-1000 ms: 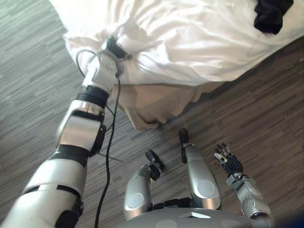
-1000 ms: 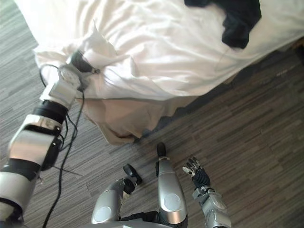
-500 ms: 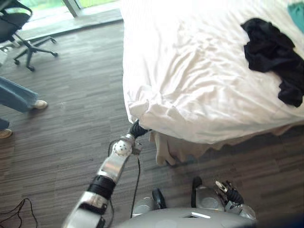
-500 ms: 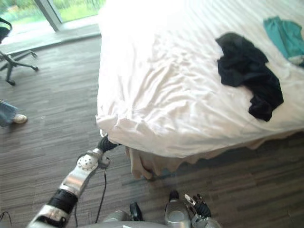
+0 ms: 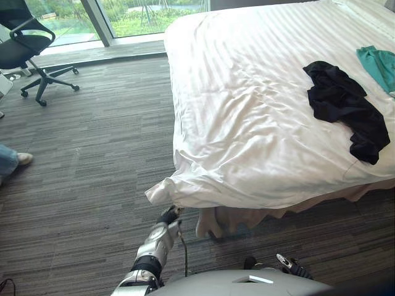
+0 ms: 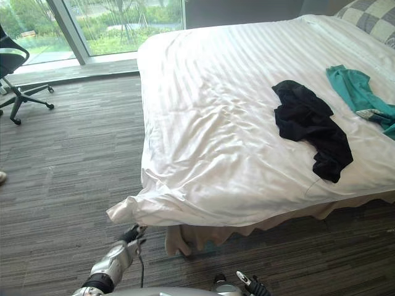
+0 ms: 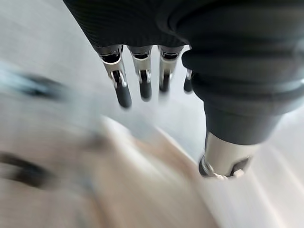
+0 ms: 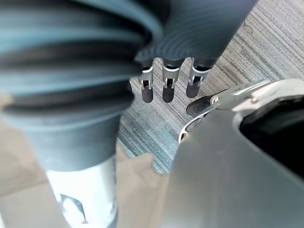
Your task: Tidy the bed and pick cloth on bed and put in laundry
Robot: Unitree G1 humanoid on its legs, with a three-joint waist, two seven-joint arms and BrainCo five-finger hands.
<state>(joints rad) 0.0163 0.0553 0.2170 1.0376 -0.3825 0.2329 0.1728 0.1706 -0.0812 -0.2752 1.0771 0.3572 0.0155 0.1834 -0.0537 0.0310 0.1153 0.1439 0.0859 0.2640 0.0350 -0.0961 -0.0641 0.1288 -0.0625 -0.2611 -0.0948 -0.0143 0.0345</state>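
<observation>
A white duvet [image 5: 247, 123] covers the bed, and its near corner [image 5: 162, 191] hangs out over the floor. On the duvet lie a black cloth [image 5: 342, 108] and, further right, a teal cloth [image 6: 355, 89]. My left hand [image 5: 168, 217] hangs just under that duvet corner, apart from it. In the left wrist view its fingers [image 7: 142, 80] are straight and hold nothing. My right hand [image 5: 289, 265] is low by my body, far from the bed, and its fingers [image 8: 166, 83] are straight over the carpet.
A black office chair [image 5: 31, 49] stands at the far left by the window. A person's shoe [image 5: 21, 159] shows at the left edge. A checked pillow [image 6: 370, 15] lies at the bed's far right. A beige bed skirt [image 5: 247, 219] hangs below the duvet.
The camera has tilted up to take in the whole bed. My left hand has let go of the duvet corner, straightened its fingers and dropped below it.
</observation>
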